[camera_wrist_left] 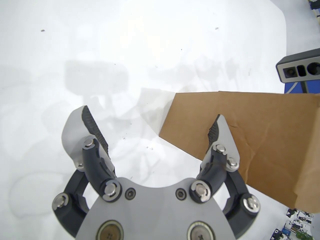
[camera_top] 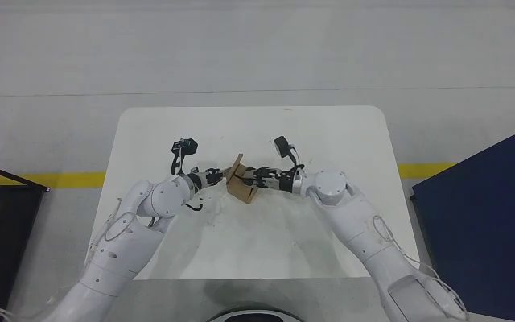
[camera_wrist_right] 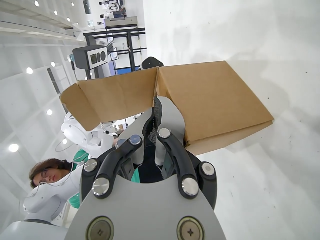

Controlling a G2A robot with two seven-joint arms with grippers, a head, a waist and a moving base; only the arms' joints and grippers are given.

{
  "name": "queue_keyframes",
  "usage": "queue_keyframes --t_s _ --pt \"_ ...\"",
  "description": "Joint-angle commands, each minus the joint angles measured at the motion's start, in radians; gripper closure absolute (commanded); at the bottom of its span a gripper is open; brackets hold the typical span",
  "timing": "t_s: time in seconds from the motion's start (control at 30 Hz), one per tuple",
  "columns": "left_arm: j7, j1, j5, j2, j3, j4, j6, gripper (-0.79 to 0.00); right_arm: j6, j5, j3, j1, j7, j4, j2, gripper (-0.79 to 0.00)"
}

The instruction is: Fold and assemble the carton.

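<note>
table [camera_top: 322, 137], carton [camera_top: 241, 187] between right jaws (left jaws perhaps touching)

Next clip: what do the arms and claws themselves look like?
The left arm and right arm are white, rounded shells with thin cables looped alongside and black wrist sections. The left claw and right claw match: grey metal base plate, black links with silver pins, pale grey fingers faced with black ribbed pads.

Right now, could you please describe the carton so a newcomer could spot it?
On the white rectangular table, look near its middle. The brown cardboard carton is there, half folded, the only brown thing, pinched at one edge by the right gripper.
</note>
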Motion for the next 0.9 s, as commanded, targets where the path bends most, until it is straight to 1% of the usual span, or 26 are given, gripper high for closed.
queue_keyframes --t_s 0.0,0.17,0.23,0.33,0.47,0.57,0.7,0.87 --pt "0.0 0.0 0.0 0.0 0.0 0.0 0.0 -0.785 -0.001 -0.002 0.002 -0.005 -0.002 -0.011 0.001 0.0" --pt "0.0 0.0 0.0 0.0 0.0 0.0 0.0 -0.785 0.005 -0.042 0.007 -0.026 -0.027 -0.061 0.006 0.0" --pt "0.023 0.011 -0.025 -0.001 -0.011 -0.003 -0.011 -0.785 0.012 -0.056 0.012 -0.038 -0.037 -0.081 0.009 0.0" --pt "0.017 0.018 -0.041 0.001 -0.025 -0.007 -0.033 -0.785 0.022 -0.068 0.018 -0.051 -0.04 -0.106 0.012 0.0" --pt "0.016 0.042 -0.154 0.005 -0.081 -0.029 -0.103 -0.785 0.029 -0.077 0.023 -0.06 -0.042 -0.122 0.015 0.0" --pt "-0.013 0.057 -0.174 0.011 -0.103 -0.041 -0.132 -0.785 0.034 -0.082 0.024 -0.064 -0.044 -0.129 0.016 0.0" --pt "-0.076 0.05 -0.135 0.014 -0.083 -0.042 -0.131 -0.785 0.039 -0.084 0.023 -0.067 -0.048 -0.135 0.016 0.0" --pt "-0.095 0.022 -0.081 0.007 -0.032 -0.021 -0.09 -0.785 0.049 -0.087 0.021 -0.068 -0.049 -0.146 0.016 0.0"
